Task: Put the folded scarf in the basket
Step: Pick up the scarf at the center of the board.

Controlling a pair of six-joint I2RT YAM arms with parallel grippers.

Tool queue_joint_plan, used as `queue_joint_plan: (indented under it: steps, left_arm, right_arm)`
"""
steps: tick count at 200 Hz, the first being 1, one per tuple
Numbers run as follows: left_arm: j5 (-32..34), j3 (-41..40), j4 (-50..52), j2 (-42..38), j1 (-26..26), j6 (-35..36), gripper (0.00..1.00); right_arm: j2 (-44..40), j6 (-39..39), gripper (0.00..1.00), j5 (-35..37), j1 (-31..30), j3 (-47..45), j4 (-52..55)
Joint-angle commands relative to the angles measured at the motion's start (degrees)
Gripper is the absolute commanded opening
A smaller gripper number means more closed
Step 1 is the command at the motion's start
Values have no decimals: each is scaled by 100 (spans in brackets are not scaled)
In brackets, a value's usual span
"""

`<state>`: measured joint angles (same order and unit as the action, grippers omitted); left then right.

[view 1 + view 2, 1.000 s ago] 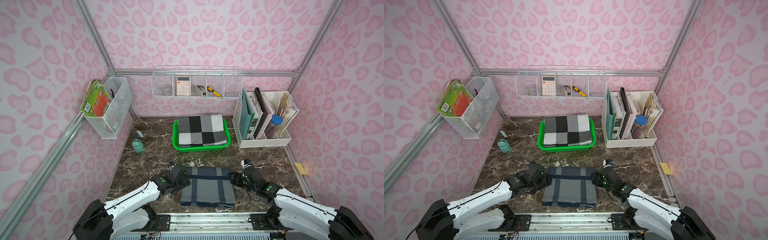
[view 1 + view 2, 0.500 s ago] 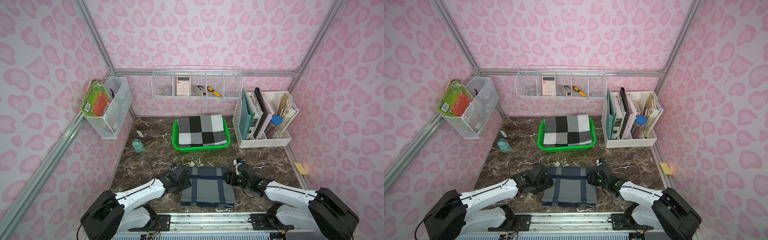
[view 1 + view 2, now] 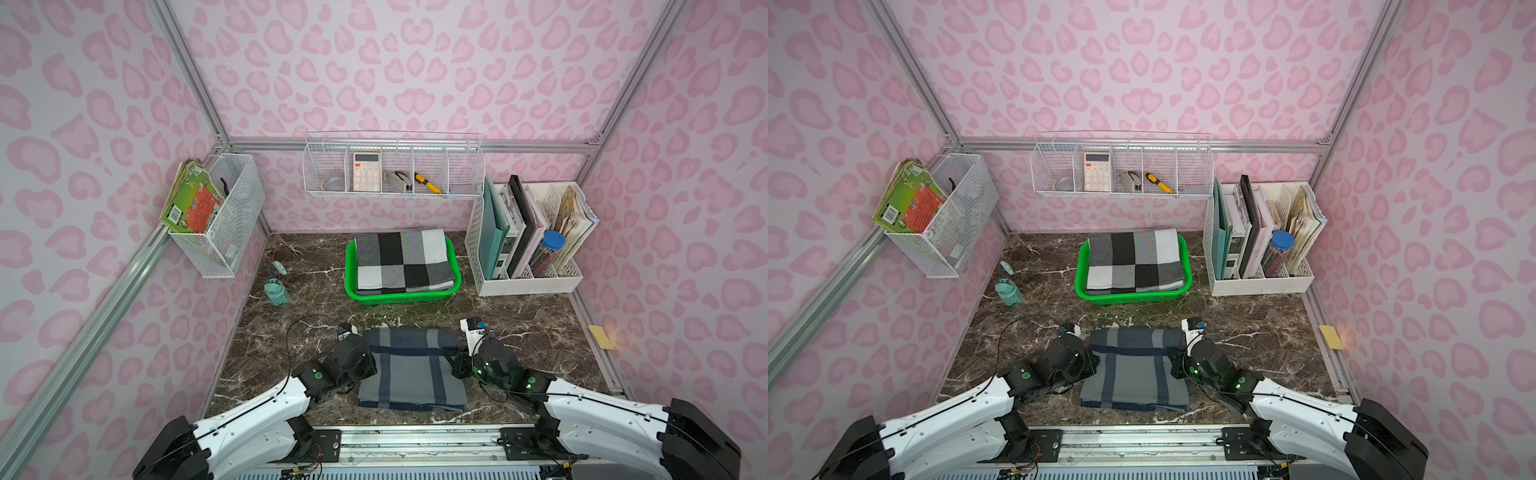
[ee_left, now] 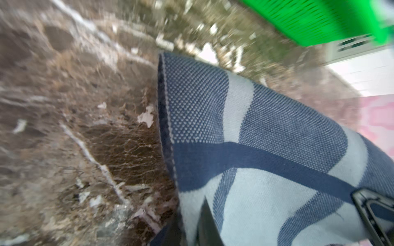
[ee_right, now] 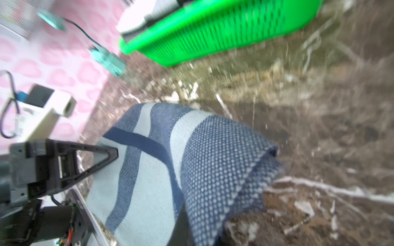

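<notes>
The folded scarf, grey-blue with dark blue stripes, lies on the marble table near its front edge. My left gripper is shut on the scarf's left edge. My right gripper is shut on its right edge. In the left wrist view the scarf bulges up beyond the left gripper. In the right wrist view the right gripper pinches the scarf. The green basket stands farther back.
A black, white and grey checked cloth fills the basket. A white file organizer stands at the right. A teal bottle lies at the left. Wire baskets hang on the walls. A yellow sponge lies at the right edge.
Both grippers have gone from open to shut on the scarf's side edges, and the cloth between them has shifted slightly back and left.
</notes>
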<state>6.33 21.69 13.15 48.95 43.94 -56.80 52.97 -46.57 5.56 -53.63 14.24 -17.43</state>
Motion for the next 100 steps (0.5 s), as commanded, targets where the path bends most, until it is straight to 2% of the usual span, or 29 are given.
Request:
queue_joint_plan:
  steps: [1,22,53,73,100]
  left_arm:
    - [433,-204,-256,-719,0,304,0]
    - [685,-261,-215,-1283,0,463,0]
    - [1473,-21,-56,-1638,-13,1009,0]
    - [1728,222,-317,-1470,-85,1519,0]
    - [1697,790,-614,-759,-308,2056,0]
  right_arm:
    - [-284,252,0,593,-38,-58,-765]
    - [-133,602,0,601,-36,322,-502]
    - [355,1176,0,826,-31,1206,-46]
    - [686,1441,0,1017,109,1728,62]
    - [1186,1582,0,755,575,2435,196]
